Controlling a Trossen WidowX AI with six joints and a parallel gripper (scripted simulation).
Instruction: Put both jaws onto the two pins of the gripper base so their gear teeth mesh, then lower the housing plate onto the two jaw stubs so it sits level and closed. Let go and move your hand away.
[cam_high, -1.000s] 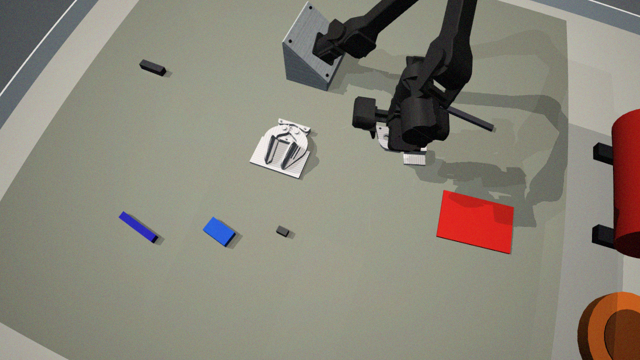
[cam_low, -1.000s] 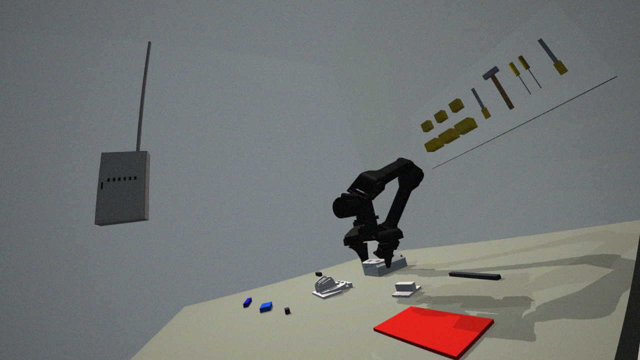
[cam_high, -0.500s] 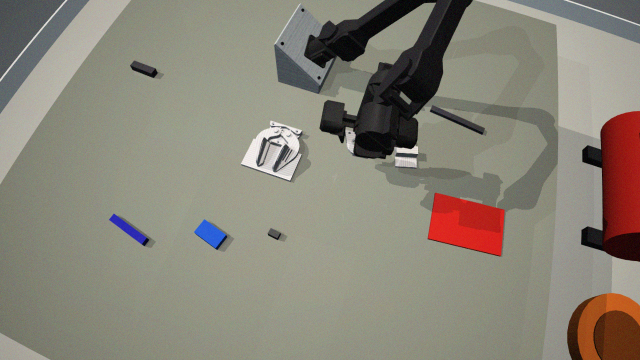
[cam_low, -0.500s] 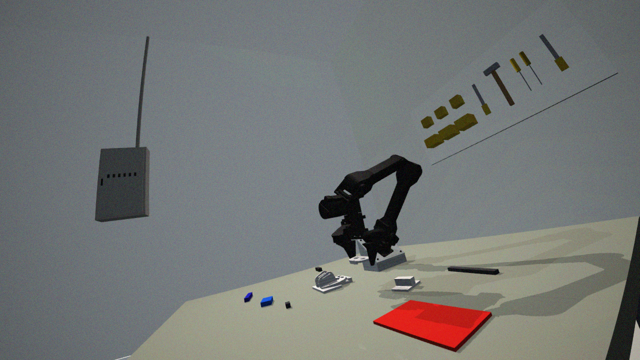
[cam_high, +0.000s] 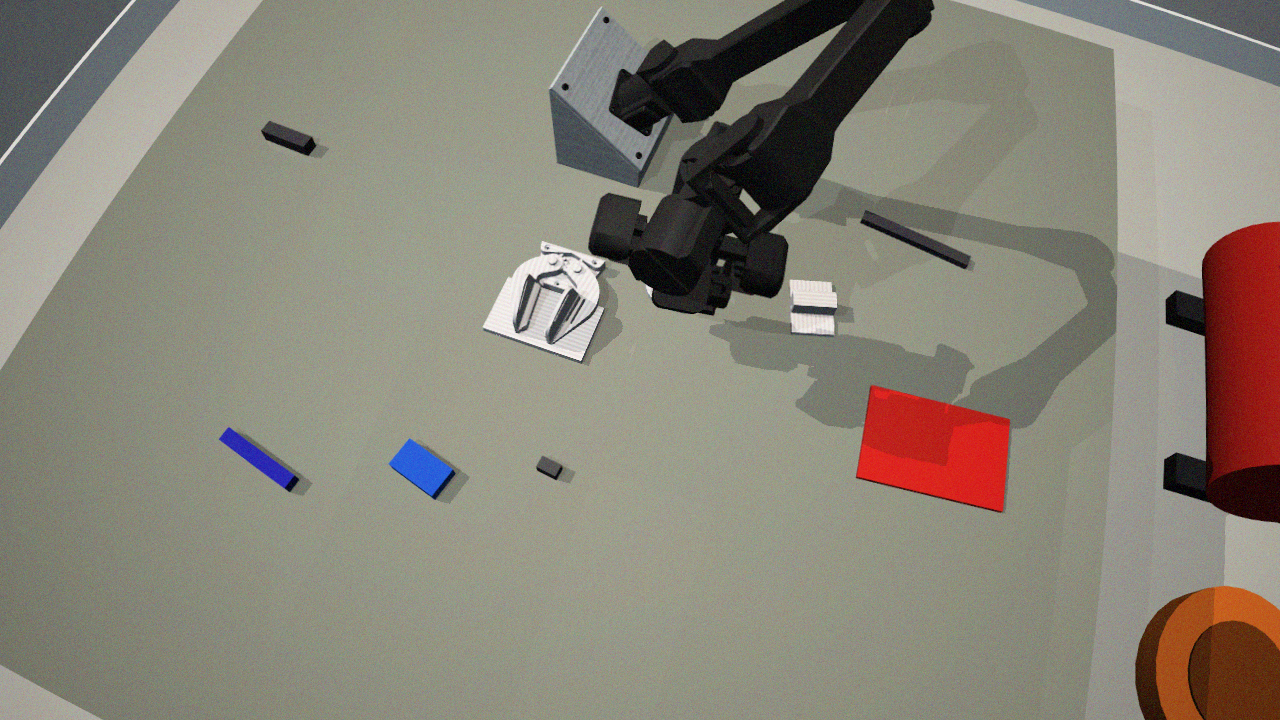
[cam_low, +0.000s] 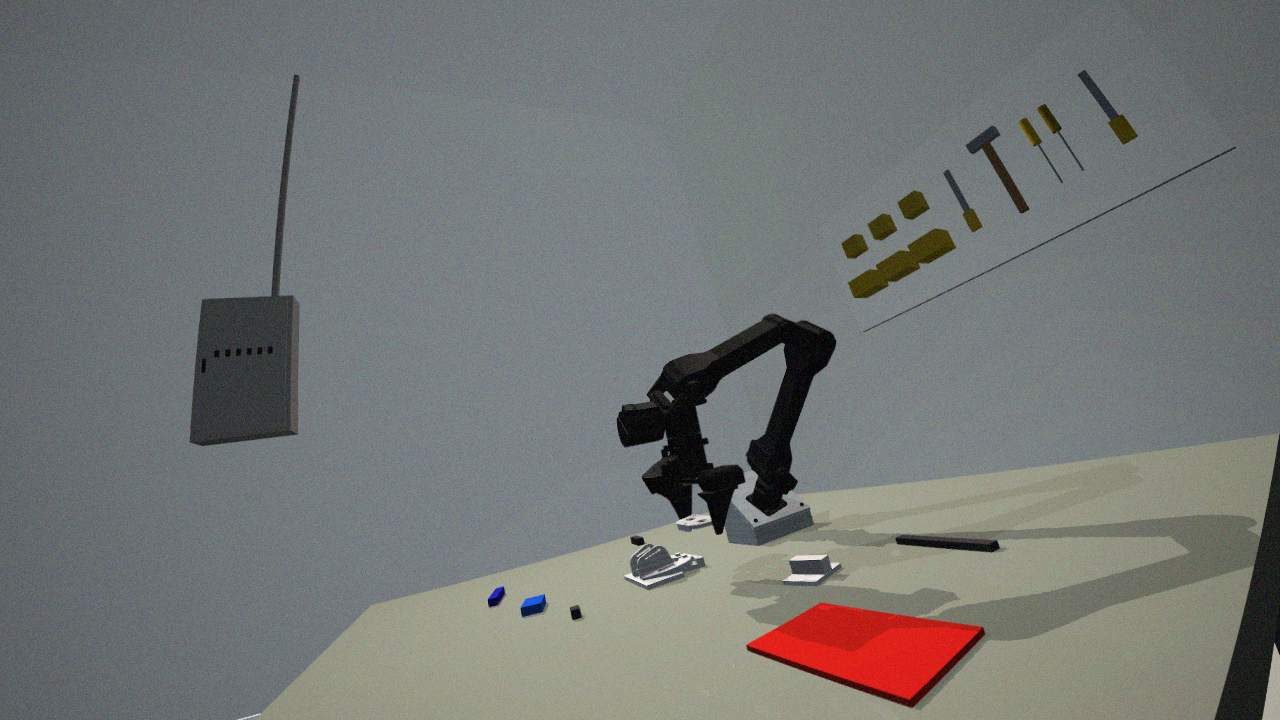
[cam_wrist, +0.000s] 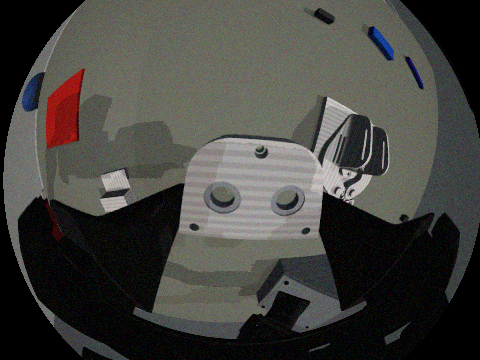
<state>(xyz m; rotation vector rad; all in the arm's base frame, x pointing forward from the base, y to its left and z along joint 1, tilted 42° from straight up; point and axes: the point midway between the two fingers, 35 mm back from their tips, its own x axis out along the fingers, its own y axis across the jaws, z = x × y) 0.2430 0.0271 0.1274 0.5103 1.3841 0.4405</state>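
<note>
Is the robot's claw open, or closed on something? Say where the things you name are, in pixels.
Closed on something: the gripper (cam_high: 684, 291) (cam_low: 702, 523) (cam_wrist: 251, 194) grips the white plate (cam_low: 693, 521) (cam_wrist: 255, 175) by its sides.

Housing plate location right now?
Wrist view, centre: the housing plate is clamped between the gripper's fingers, left of the gripper base with its two jaws.
</note>
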